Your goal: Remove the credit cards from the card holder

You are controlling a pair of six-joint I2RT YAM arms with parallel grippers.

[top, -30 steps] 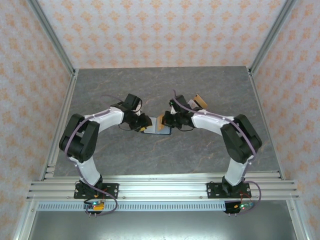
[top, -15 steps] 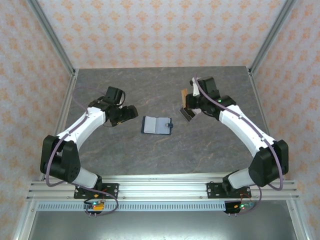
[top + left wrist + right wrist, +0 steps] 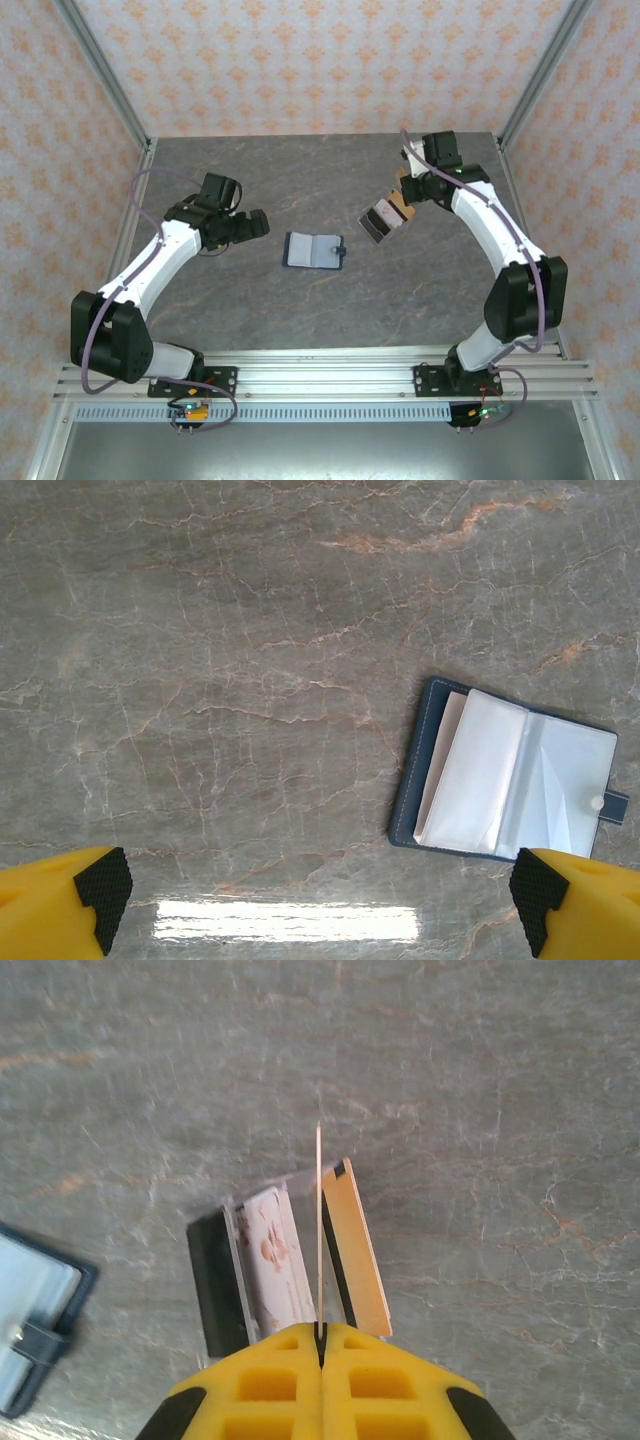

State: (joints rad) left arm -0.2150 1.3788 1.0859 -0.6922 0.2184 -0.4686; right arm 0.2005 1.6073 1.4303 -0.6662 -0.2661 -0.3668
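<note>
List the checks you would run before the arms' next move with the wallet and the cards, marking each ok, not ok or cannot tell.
1. Card holder lies open and flat on the table, touched by neither gripper: ok.
2. Left gripper open, apart from the holder on its left in the top view: ok.
3. Right gripper shut on the credit cards, one card edge-on between its fingers: ok.
4. Every card in the fan firmly clamped: cannot tell.
5. Holder's pockets emptied: cannot tell; a pale sheet shows at its left edge in the left wrist view.
</note>
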